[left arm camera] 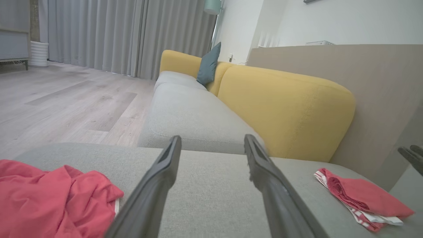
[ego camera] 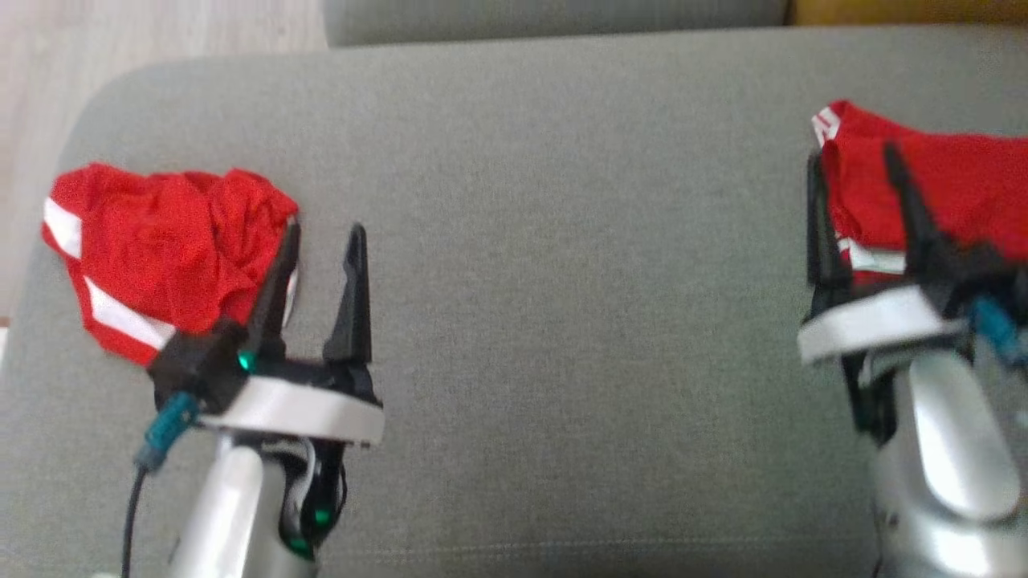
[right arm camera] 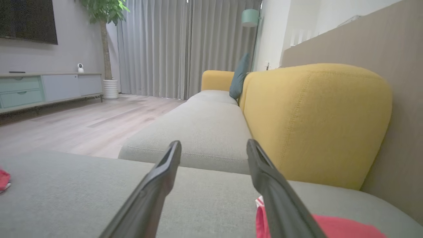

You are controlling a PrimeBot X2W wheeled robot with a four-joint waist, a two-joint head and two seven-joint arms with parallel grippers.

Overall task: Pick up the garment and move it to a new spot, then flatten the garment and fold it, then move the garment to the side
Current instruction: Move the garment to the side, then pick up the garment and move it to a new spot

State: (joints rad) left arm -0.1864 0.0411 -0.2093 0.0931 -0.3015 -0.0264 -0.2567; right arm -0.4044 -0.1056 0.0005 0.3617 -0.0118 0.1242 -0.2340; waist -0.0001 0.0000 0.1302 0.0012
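- My left gripper (ego camera: 325,233) has its fingers spread and holds nothing. It is just right of the crumpled red garment (ego camera: 152,257) at the left end of the grey cushion (ego camera: 562,281).
- My right gripper (ego camera: 853,156) is spread too, at the folded red garment (ego camera: 956,185) on the far right. I cannot tell whether it touches.

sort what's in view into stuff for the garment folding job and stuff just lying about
job: crumpled garment, left gripper, right gripper, grey seat
lying about: folded garment (looks already done), teal cushion, yellow backrest, plant
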